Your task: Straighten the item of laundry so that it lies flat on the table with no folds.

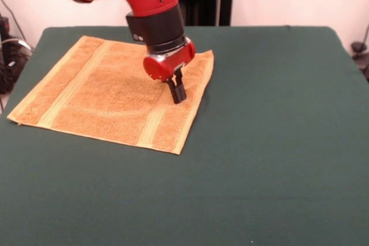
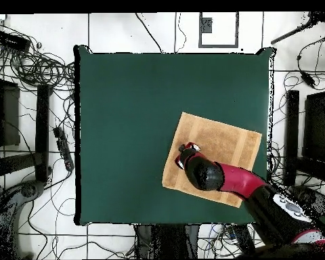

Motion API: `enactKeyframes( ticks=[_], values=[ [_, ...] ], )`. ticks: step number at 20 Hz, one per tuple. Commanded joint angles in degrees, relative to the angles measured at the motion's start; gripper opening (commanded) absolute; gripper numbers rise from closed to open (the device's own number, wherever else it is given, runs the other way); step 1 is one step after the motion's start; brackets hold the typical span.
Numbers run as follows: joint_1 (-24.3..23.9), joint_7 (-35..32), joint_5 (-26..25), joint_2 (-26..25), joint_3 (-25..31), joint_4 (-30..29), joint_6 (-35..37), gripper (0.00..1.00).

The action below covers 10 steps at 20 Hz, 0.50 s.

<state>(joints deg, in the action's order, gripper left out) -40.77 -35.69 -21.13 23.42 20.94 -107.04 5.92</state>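
The orange-tan towel [image 1: 109,93] lies spread out on the dark green table [image 1: 277,142], toward its left far part, with two paler bands running across it. Its far right corner by the arm looks slightly raised. My gripper [image 1: 177,94] points down over the towel's right band, its black fingers [image 1: 180,91] close together, with no cloth seen lifted between them. In the overhead view the towel [image 2: 223,141] lies near the table's [image 2: 124,122] right near edge. The arm's red head covers its lower left part, and the gripper [image 2: 183,150] barely shows.
Cables and dark equipment [image 2: 36,74] lie on the floor around the table. The robot's arm [image 2: 260,196] reaches in over the table's near right corner in the overhead view. Cables [image 1: 8,56] show at the left edge of the front view.
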Motion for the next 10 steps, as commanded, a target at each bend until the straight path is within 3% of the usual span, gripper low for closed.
enactKeyframes(
  ticks=[1,10],
  values=[
    [4.6,-19.9,3.1,-3.3,-12.6,5.7,-9.3,0.0],
    [5.0,-18.4,5.0,-2.5,-12.5,4.7,-9.5,0.0]
  ],
)
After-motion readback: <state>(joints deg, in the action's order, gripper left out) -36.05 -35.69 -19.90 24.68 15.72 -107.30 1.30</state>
